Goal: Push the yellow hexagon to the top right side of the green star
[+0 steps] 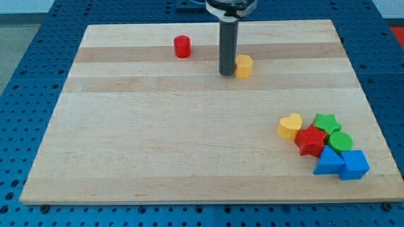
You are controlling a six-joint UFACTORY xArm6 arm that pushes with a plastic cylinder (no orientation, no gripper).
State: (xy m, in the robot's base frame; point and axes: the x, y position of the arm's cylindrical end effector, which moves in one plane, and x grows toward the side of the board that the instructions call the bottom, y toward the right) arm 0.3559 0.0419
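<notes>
Yellow hexagon block [243,65] in the upper middle of the frame, my tip [226,74] touching or just beside its left side.

Camera view: no claw on this arm, only a straight dark rod, so nothing clenched or released. Green star block [327,122] far off at lower right, packed in a cluster with a yellow heart block [290,126], red star block [310,140], green round block [341,141] and two blue blocks [341,162]. Small red cylinder block [182,46] alone at upper left on the pale wooden board [158,139]. Judged an early stage: contact made, hexagon well apart from its goal. Next, likely a long push rightward and down-frame, stopping above and right of the green star without disturbing the cluster.
</notes>
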